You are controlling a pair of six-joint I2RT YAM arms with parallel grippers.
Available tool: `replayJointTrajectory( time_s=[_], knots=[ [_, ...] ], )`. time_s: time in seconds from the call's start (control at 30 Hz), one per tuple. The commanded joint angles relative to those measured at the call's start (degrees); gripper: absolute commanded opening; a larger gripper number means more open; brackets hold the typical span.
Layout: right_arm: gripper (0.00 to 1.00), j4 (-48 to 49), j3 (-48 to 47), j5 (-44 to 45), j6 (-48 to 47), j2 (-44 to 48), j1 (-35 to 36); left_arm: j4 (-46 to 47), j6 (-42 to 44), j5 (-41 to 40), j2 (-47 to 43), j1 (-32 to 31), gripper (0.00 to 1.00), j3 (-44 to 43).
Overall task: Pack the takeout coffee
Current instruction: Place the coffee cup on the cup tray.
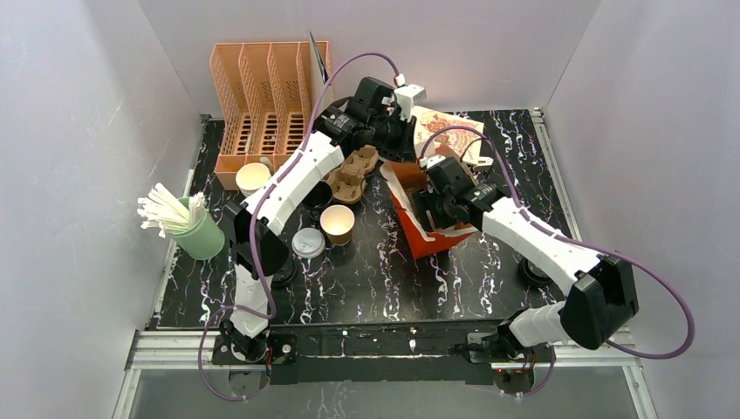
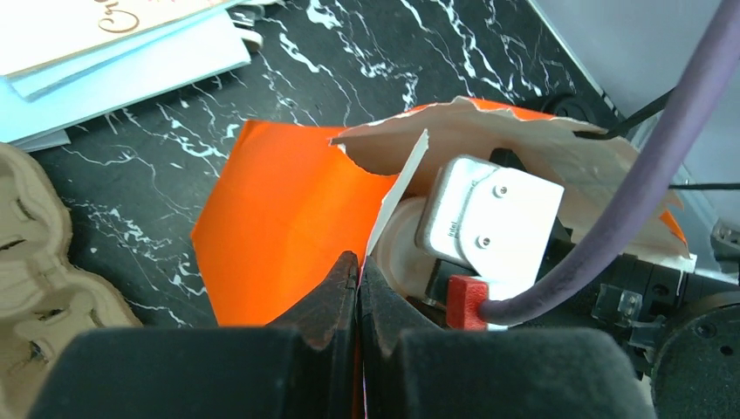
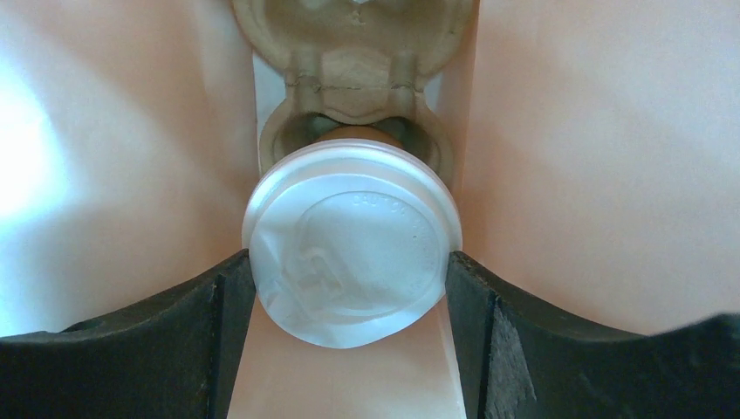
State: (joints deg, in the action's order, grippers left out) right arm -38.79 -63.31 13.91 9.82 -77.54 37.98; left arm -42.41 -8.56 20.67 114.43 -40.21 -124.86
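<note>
Right end effector (image 3: 351, 262) wide, gripping lidded cup (image 3: 349, 231) (left (image 2: 358, 272) pinches bag (image 2: 279, 218))

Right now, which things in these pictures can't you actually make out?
- Right wrist view: the takeout coffee. Its paper wall is hidden beneath its own lid.
- Top view: the right gripper is partly out of sight inside the orange bag.
- Left wrist view: the bag's bottom is blocked by the white camera block.
- Left wrist view: the lettering on the papers is cut off by the top edge.
</note>
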Motion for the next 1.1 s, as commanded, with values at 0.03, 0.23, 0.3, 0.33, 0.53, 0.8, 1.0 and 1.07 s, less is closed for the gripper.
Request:
replayJointTrajectory(
  time_s=[0.03, 0.23, 0.3, 0.33, 0.53, 0.8, 1.0, 1.07],
  knots=[
    [0.20, -6.66, -1.05, -5.61, 0.45, -4.61, -2.09, 0.91, -3.57, 2.22, 0.97, 1.61, 0.03, -3.62],
    [0.20, -8.01, -3.79, -7.32, -0.43, -10.05, -2.86, 4.63, -5.73, -5.10, 1.72, 1.74, 0.27, -3.32],
    [0.20, -9.41, -5.36, -7.47, 0.30, -12.03, -2.98, 5.31, -6.62, -7.84, 1.98, 1.95, 0.38, -3.86],
    [0.19, -10.05, -5.98, -7.49, 0.68, -13.29, -2.97, 5.45, -6.86, -9.41, 1.89, 2.03, 0.43, -4.24],
    [0.19, -11.31, -7.86, -7.54, 2.51, -16.19, -2.99, 8.68, -8.25, -17.50, -0.29, 2.54, 0.91, -5.84],
    [0.19, -11.95, -7.45, -7.81, 2.97, -19.38, -2.98, 12.97, -6.73, -28.80, -6.40, 2.50, 0.98, -2.41],
    [0.20, -11.13, -5.52, -8.20, 3.07, -21.97, -2.99, 14.16, -8.07, -30.58, -10.89, 2.85, 0.98, 3.04],
    [0.20, -10.73, -4.90, -8.15, 3.13, -22.75, -2.95, 13.52, -8.75, -30.46, -11.56, 2.94, 0.98, 3.69]
  ],
)
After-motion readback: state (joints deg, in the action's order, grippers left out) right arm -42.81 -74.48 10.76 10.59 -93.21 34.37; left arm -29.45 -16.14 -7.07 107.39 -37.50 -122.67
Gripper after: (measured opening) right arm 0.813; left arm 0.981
